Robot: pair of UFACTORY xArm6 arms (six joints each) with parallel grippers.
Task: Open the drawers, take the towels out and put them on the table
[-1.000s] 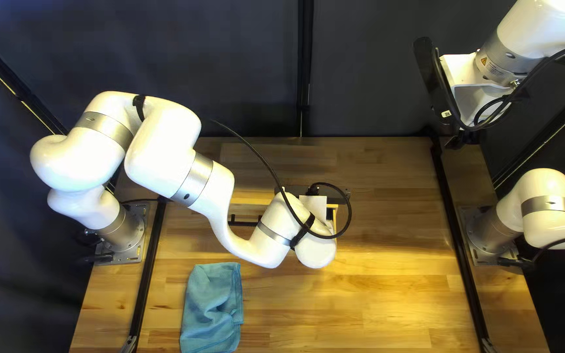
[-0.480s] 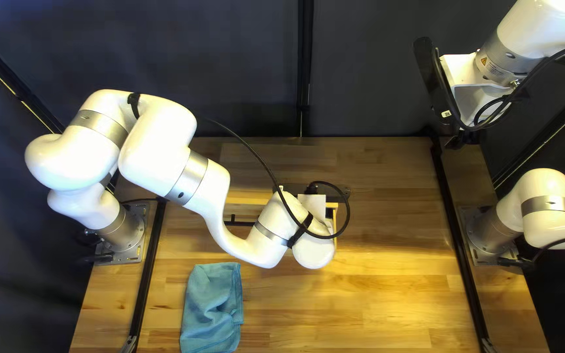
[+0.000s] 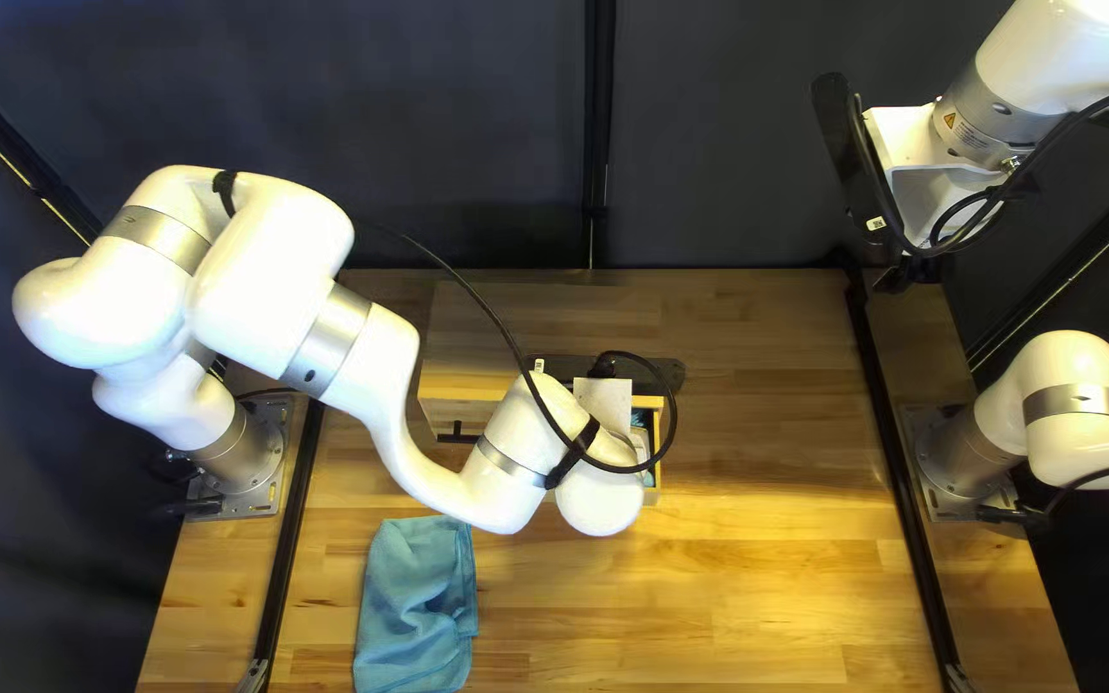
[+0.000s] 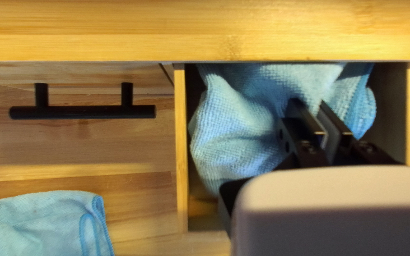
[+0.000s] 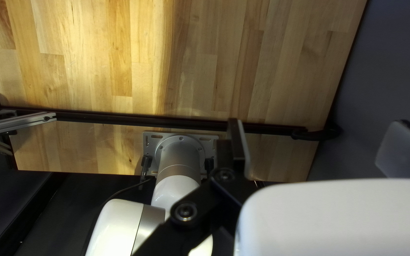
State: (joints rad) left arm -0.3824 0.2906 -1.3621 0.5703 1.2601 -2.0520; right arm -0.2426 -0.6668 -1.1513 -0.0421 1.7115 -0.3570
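Your left gripper (image 4: 313, 106) is inside the open drawer (image 4: 180, 142). Its jaws are pressed together on a fold of the drawer towel (image 4: 240, 135), which bulges up against the underside of the cabinet top (image 4: 205, 39). The exact bite is hidden by the fingers, so treat the hold as shallow.

Draw the cloth out low and straight toward the near edge, so it clears the cabinet top rather than dragging under it. Watch that the trailing end does not catch on the drawer's side wall. Raise the arm only once the whole towel is out, then carry it to bare tabletop (image 3: 757, 577), beside the laid-out towel (image 3: 417, 602) rather than on top of it. The neighbouring drawer is shut, and its black handle (image 4: 82, 112) is untouched.

Your right gripper (image 5: 319, 149) hangs high over its own base with its jaws spread and holds nothing.

Compared with a second ago, your left arm (image 3: 372, 356) sits further back toward the near edge and toward its base. Blue cloth now shows in the drawer beside the wrist, where none showed before. The laid-out towel and your right arm are where they were.
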